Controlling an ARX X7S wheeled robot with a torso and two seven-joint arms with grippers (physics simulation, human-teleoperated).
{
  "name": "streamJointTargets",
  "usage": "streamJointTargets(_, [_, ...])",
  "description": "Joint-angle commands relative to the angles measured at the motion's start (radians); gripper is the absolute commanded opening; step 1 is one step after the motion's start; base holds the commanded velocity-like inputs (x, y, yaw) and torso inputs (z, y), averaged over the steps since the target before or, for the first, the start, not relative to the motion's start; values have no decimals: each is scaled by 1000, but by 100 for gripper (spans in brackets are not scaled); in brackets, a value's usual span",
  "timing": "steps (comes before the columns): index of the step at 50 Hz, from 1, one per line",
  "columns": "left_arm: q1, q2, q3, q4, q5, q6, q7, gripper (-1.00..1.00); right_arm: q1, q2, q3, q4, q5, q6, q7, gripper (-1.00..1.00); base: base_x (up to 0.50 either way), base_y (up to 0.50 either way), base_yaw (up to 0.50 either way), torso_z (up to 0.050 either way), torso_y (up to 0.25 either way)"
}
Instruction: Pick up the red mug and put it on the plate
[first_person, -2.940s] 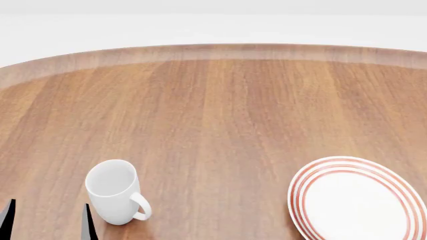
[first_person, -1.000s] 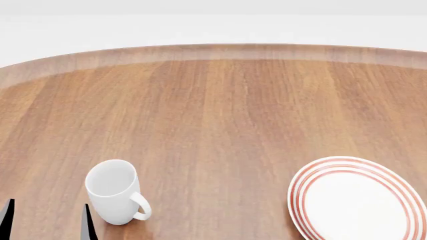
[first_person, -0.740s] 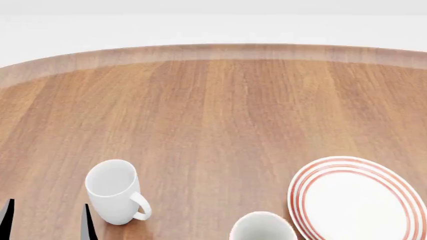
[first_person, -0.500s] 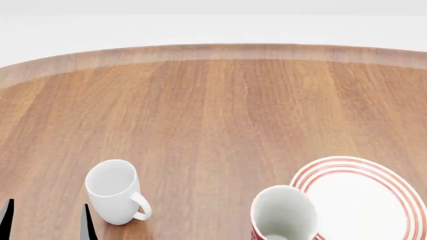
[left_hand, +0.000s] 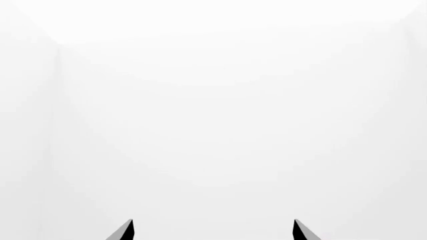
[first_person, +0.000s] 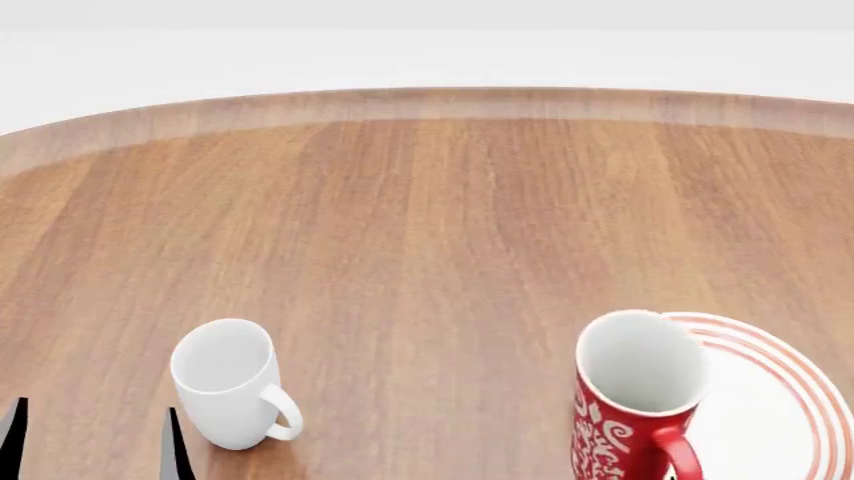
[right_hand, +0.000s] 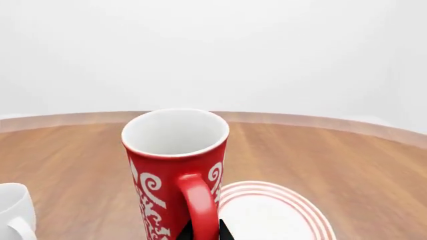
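The red mug (first_person: 627, 420) with white swirls and a white inside stands upright at the near right of the head view, over the left edge of the plate (first_person: 774, 400). In the right wrist view the red mug (right_hand: 170, 170) fills the middle, its handle toward the camera. My right gripper (right_hand: 202, 231) is shut on the handle, dark fingertips on both sides of it. The plate (right_hand: 280, 210) lies just behind the mug. My left gripper (first_person: 91, 440) is open and empty at the near left; its fingertips (left_hand: 127, 231) face a white wall.
A plain white mug (first_person: 230, 385) stands upright at the near left of the round wooden table (first_person: 427, 220), handle to the right, beside my left gripper. It also shows in the right wrist view (right_hand: 15, 210). A white wall lies beyond the table's far edge.
The red mug has come into the head view from the near edge and moved up and to the right, onto the plate's left edge. The left gripper and white mug have not moved.
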Motion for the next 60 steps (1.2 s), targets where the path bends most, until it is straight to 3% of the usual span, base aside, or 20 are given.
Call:
streamJointTargets(1, [-1, -1, 2, 0, 2, 1, -3, 100, 95, 48, 69, -34, 162, 90, 92, -100, 0, 0, 0, 0, 0])
streamJointTargets(17, [-2, -3, 4, -1, 3, 2, -9, 100, 280, 87, 106, -19, 366, 150, 209, -100, 0, 0, 0, 0, 0])
streamJointTargets(55, [-5, -7, 12, -4, 5, 7, -18, 100, 312, 106, 130, 72, 405, 172, 265, -100, 0, 0, 0, 0, 0])
streamJointTargets(60, [-6, -6, 12, -6, 7, 11, -22, 100, 430, 130, 56, 139, 318, 259, 234, -100, 0, 0, 0, 0, 0])
